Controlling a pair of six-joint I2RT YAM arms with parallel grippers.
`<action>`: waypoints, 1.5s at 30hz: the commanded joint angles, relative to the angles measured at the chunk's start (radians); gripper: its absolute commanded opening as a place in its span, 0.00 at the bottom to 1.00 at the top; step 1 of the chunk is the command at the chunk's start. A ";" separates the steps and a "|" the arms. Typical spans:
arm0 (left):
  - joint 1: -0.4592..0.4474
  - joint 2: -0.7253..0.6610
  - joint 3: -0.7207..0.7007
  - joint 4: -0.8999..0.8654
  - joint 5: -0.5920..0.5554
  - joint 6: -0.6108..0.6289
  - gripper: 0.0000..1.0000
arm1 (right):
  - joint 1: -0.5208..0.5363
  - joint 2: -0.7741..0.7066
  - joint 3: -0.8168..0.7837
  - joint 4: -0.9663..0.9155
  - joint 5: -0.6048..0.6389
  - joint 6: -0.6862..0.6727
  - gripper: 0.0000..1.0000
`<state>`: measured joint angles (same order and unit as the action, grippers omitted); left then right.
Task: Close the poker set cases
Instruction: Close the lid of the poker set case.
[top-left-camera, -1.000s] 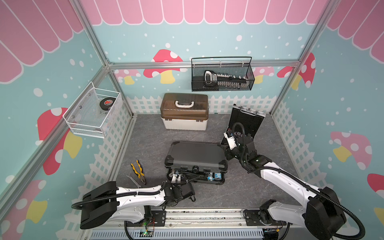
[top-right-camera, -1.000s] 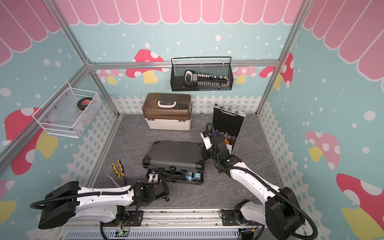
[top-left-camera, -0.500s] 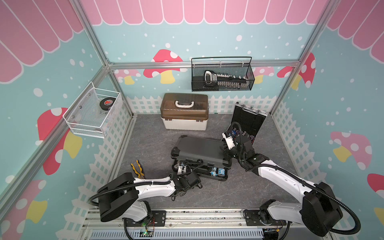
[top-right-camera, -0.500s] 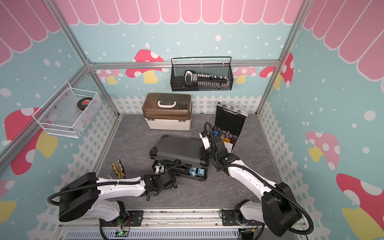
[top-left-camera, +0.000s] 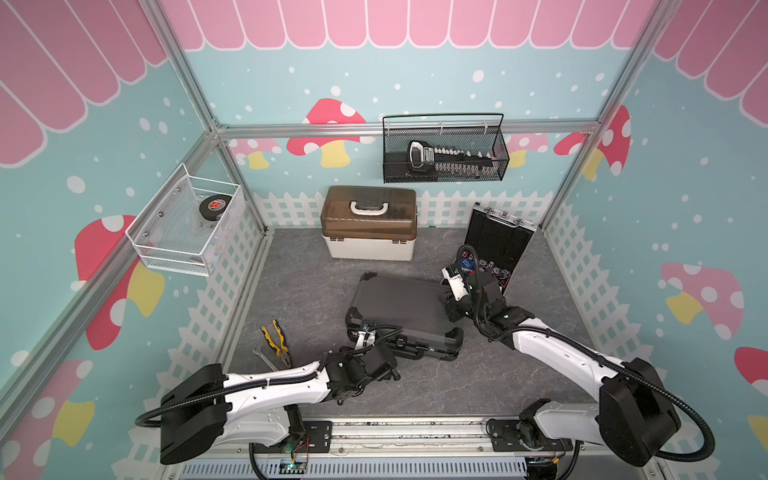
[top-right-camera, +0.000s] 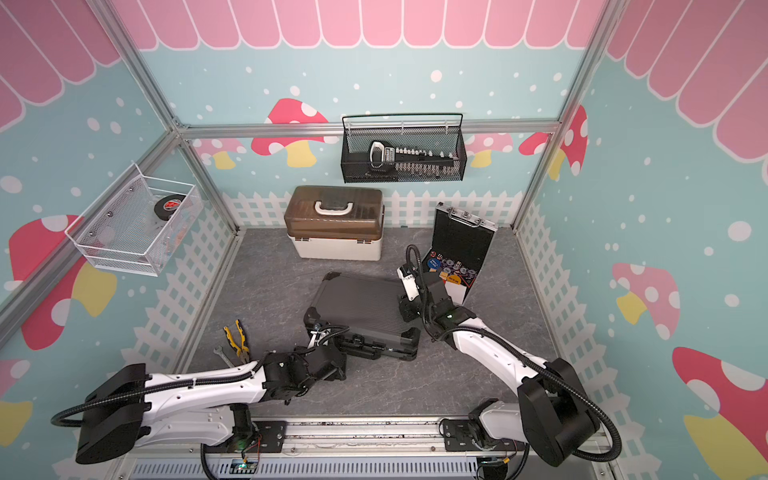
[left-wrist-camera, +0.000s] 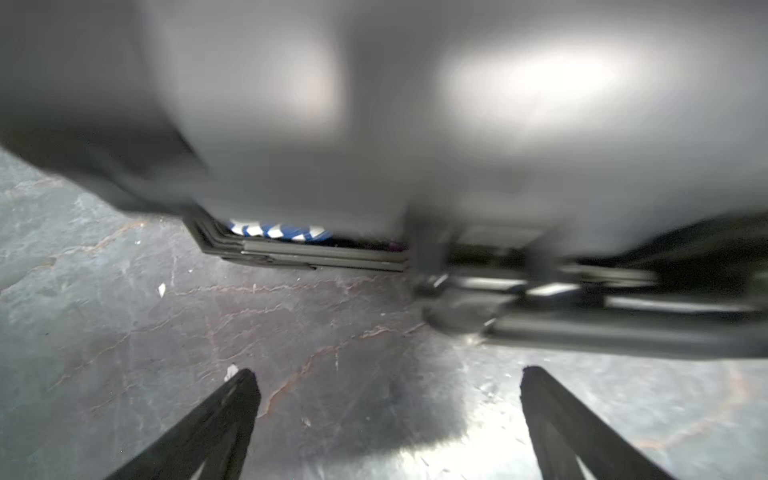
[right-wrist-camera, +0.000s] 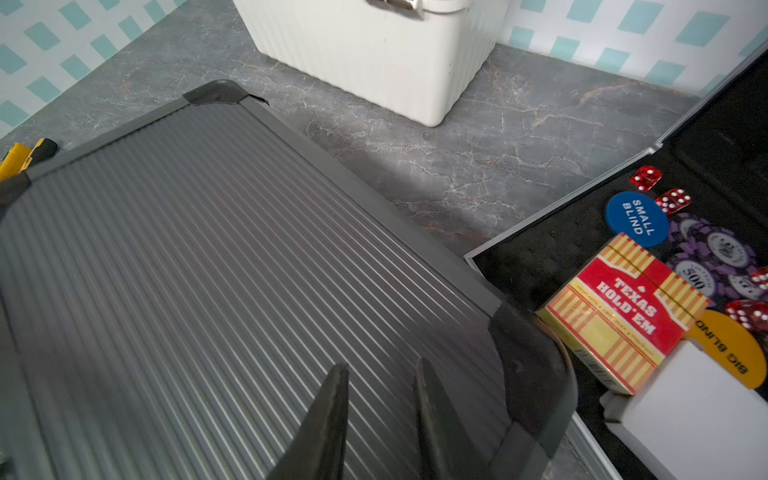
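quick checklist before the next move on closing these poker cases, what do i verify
1. Black case lid fully down: not ok, a gap at its front edge shows a blue-white chip.
2. Its front hardware fastened: cannot tell, blurred.
3. Left gripper open and empty: ok, in front of that edge.
4. Right gripper empty: ok, jaws slightly apart over the black lid.
5. Silver case closed: not ok, lid stands upright.

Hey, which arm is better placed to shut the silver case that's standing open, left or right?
Right, probably. The right gripper is over the corner of the black case beside the open silver case; the left gripper sits at the black case's front edge, farther off.
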<state>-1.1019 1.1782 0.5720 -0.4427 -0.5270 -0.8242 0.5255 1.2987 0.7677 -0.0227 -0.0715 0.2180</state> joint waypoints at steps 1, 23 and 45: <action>-0.003 -0.058 -0.014 -0.050 -0.025 0.008 0.99 | 0.006 0.007 0.020 -0.012 -0.007 0.017 0.28; 0.326 -0.062 0.228 0.044 0.104 0.196 0.99 | 0.167 -0.241 -0.100 -0.174 -0.076 0.006 0.35; 0.401 0.223 0.332 0.173 0.251 0.234 0.99 | 0.461 -0.272 -0.300 -0.143 -0.020 0.149 0.43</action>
<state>-0.7071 1.3865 0.8768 -0.2756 -0.2943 -0.5964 0.9657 1.0065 0.4908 -0.2108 -0.1154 0.3275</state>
